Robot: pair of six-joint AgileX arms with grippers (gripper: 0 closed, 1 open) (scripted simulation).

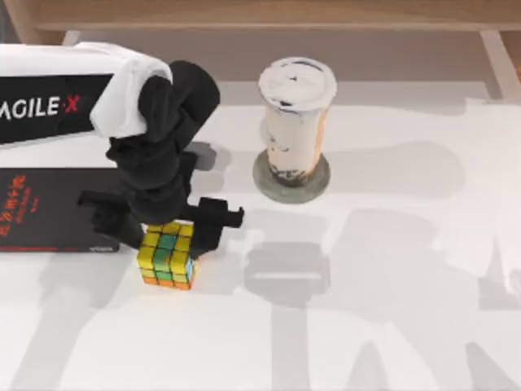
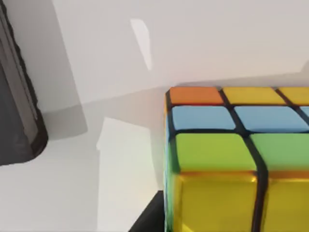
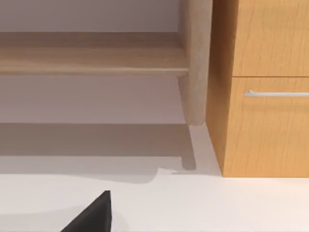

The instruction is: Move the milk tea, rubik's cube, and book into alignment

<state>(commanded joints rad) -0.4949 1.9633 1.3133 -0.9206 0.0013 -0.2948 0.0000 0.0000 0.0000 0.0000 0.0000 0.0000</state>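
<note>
**Jaws over the cube — grasp or release, not readable**

Jaws on my left gripper (image 1: 167, 232) sit right at the cube (image 1: 167, 256), but the wrist body covers them from above and I cannot tell whether they are spread or closed on it. The left wrist view has the cube (image 2: 231, 159) pressed up close, orange, blue, green and yellow squares, with a dark finger edge low beside it; that says near, not whether it is gripped.

Where things lie on the table (image 1: 391, 326): the cube is left of centre, just off the near corner of the book (image 1: 49, 208), which lies flat at the left edge. The milk tea (image 1: 295, 122) stands upright on a grey coaster (image 1: 319, 183) further back, right of the cube and well apart from it. So the three do not yet form a row.

My reading — the cube step is in hand. Next calls for confirming the grip state, then settling the cube on one line with book and cup, without nudging the book.

My right arm is parked, its wrist view facing a wooden cabinet (image 3: 260, 96).
</note>
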